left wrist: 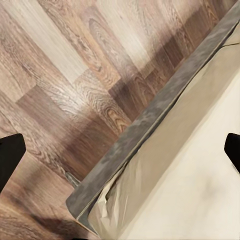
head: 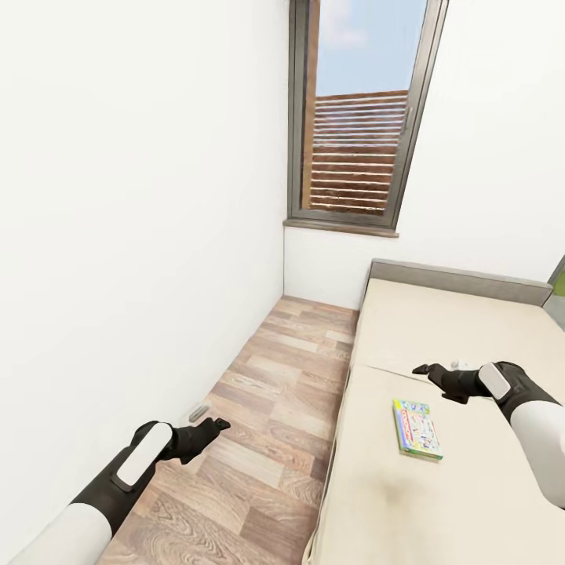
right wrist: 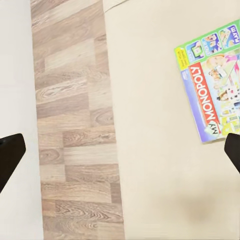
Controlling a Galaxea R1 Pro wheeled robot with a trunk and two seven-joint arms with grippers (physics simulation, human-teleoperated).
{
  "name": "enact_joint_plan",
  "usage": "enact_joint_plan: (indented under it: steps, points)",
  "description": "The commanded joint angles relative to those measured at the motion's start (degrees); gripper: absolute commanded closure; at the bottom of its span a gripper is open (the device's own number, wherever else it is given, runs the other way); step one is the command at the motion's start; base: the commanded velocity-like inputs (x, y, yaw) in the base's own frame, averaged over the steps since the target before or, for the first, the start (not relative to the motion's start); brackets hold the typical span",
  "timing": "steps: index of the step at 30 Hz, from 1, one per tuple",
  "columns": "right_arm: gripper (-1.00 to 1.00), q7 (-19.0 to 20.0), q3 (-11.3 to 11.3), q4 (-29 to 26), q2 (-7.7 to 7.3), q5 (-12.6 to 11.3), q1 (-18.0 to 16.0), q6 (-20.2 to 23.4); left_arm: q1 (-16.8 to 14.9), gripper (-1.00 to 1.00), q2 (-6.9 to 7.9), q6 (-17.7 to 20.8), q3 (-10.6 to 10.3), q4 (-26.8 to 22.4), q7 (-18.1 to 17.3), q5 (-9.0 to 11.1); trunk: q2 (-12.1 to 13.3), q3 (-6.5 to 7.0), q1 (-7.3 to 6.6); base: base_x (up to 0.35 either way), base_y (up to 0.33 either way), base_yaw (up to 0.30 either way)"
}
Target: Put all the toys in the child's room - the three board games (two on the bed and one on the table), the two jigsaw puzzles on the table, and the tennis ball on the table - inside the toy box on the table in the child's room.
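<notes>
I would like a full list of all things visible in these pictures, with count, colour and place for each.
board game: one, green-edged box with colourful cover, flat on the bed near its floor-side edge
bed: one, cream mattress on grey frame, right of the floor strip
floor: wood planks, brown, between wall and bed
window: one, dark grey frame, brown slats outside, far wall
left gripper: black, open, over the floor
right gripper: black, open, over the bed beyond the board game
</notes>
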Motion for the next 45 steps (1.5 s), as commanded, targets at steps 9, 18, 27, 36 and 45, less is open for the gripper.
enact_joint_plan:
  steps: [9, 18, 27, 36, 45]
  points:
    - [-1.00, -3.69, -0.38, -0.22, 0.24, -2.45, 0.43, 0.23, 0.00, -1.00, 0.07, -0.04, -0.22, -0.10, 0.62, 0.61, -3.67, -1.66, 1.99, 0.000, 0.000, 0.000]
    - [-1.00, -4.22, -0.38, -0.05, -0.07, -2.86, 0.28, 0.61, 0.03, -1.00, 0.10, -0.04, -0.19, -0.10, 0.64, 0.61, -7.28, -3.87, 3.96, 0.000, 0.000, 0.000]
    - [-1.00, -6.94, -0.38, -0.18, -0.94, -2.92, -0.12, 5.90, 0.03, -1.00, 0.13, -0.04, -0.14, -0.10, 0.71, 0.61, -10.89, -6.29, 5.94, 0.000, 0.000, 0.000]
    - [-1.00, -7.36, -0.38, -0.56, -2.29, -3.06, -0.32, 7.49, 0.03, -1.00, 0.15, -0.04, -0.07, -0.10, 0.71, 0.61, -14.50, -8.74, 7.92, 0.000, 0.000, 0.000]
    - [-1.00, -7.06, -0.24, -2.89, -2.44, -3.06, -0.33, 7.61, 0.03, -1.00, 0.16, -0.04, 0.01, -0.10, 0.73, 0.61, -18.11, -11.02, 9.89, 0.000, 0.000, 0.000]
